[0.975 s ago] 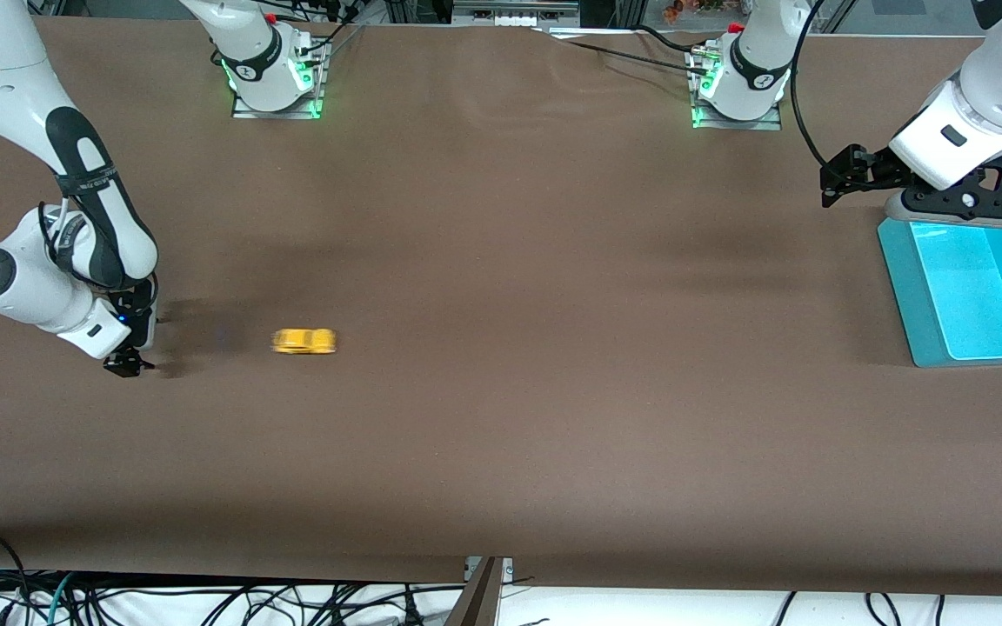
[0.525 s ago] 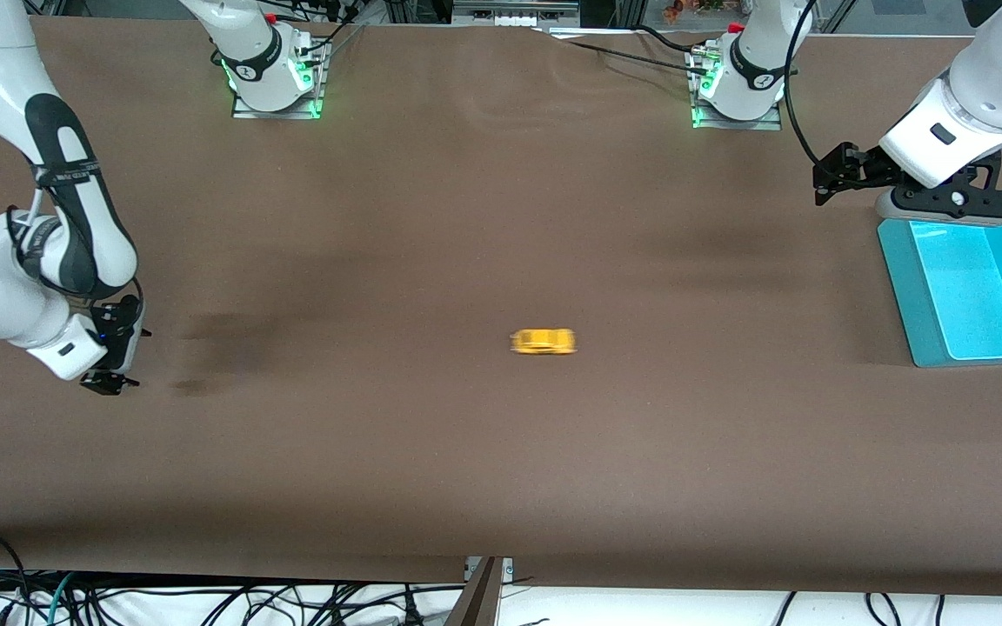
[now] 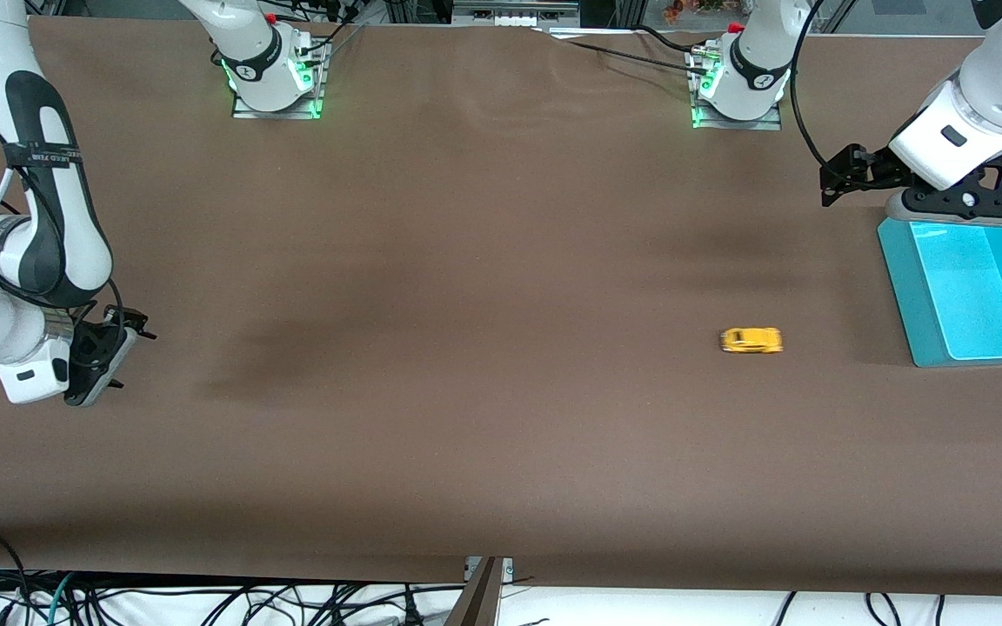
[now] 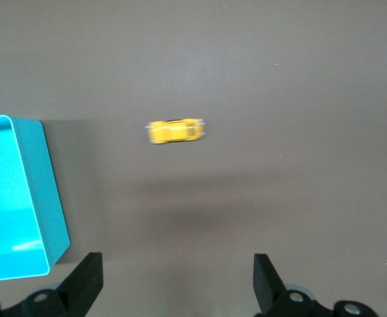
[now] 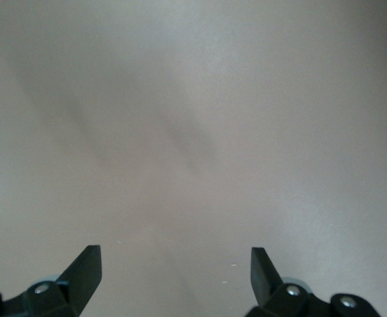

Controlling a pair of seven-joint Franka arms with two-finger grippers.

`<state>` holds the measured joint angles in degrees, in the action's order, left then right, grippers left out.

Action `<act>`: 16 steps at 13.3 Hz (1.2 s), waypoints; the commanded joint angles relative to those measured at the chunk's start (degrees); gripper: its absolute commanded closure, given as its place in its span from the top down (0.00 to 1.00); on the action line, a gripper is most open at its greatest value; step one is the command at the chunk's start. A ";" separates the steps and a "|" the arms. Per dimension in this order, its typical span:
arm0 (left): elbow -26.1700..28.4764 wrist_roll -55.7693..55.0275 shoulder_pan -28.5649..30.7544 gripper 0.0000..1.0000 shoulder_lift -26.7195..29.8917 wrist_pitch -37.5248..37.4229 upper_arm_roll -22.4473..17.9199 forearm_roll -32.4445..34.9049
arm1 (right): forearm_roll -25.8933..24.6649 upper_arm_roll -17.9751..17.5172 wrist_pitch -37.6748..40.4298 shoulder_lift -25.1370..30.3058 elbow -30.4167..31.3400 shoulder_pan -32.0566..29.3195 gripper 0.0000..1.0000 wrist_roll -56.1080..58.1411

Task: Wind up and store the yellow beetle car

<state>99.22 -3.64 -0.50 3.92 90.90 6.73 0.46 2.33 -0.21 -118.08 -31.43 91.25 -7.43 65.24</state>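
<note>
Car: the tiny bright yellow beetle-shaped toy car sits free on the brown table, near the turquoise plastic bin, not in it.
Left gripper: wide open, empty, over the bin's edge, the car just ahead.
Right gripper: wide open, empty, still moving, well apart.
Progress: apparently released; pickup and storing remain.

The yellow beetle car is seen upright on its wheels on the brown tabletop, toward the left arm's end, its small rounded body smeared by blur, lengthwise along the tabletop's long edge.
</note>
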 commanded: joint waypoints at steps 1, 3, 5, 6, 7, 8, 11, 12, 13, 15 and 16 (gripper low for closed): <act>-0.79 -0.14 0.24 1.00 0.21 -1.43 0.12 0.07 | 0.48 0.04 5.47 1.81 -2.13 1.63 1.00 -12.46; -0.79 -0.31 0.24 1.00 0.21 -1.43 0.21 0.07 | 0.57 -0.05 9.86 2.69 -3.18 2.60 1.00 -24.48; -0.79 -0.31 0.24 1.00 0.21 -1.51 0.30 0.07 | 0.57 -0.05 12.77 4.27 -3.54 4.44 1.00 -34.87; -0.79 -0.31 0.24 1.00 0.21 -1.52 0.30 0.07 | 0.57 -0.05 13.83 5.49 -3.54 5.49 1.00 -39.27; -0.79 -0.40 0.24 1.00 0.21 -1.69 0.30 0.07 | 0.66 -0.05 15.06 7.07 -3.54 6.46 1.00 -43.83; -0.79 -0.40 0.24 1.00 0.21 -2.04 0.21 0.07 | 0.57 -0.05 16.81 8.74 -3.62 7.34 1.00 -48.49; -0.70 0.12 0.24 1.00 -0.22 -1.96 0.04 0.34 | 0.75 -0.49 24.88 12.70 -5.81 8.31 1.00 -57.23; -0.70 0.30 0.32 1.00 -0.75 -1.87 0.04 0.34 | 0.66 -0.40 28.48 13.32 -7.30 8.23 1.00 -56.98; -0.79 0.30 0.32 1.00 -2.23 -1.87 -0.14 0.86 | 0.40 -0.40 32.34 13.50 -9.75 8.23 1.00 -56.80; -0.87 1.52 1.98 1.00 -2.95 -1.69 -1.10 0.86 | -0.13 -0.40 37.81 13.50 -13.63 8.66 1.00 -56.97; -1.05 5.01 3.91 1.00 -3.65 -1.69 -1.11 0.86 | -0.57 -0.23 38.44 14.03 -13.90 8.67 1.00 -56.98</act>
<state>99.32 -2.91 0.41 1.67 89.73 5.91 0.50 2.31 -0.53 -82.68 -17.18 79.80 1.09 9.22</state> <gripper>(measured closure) 0.000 0.000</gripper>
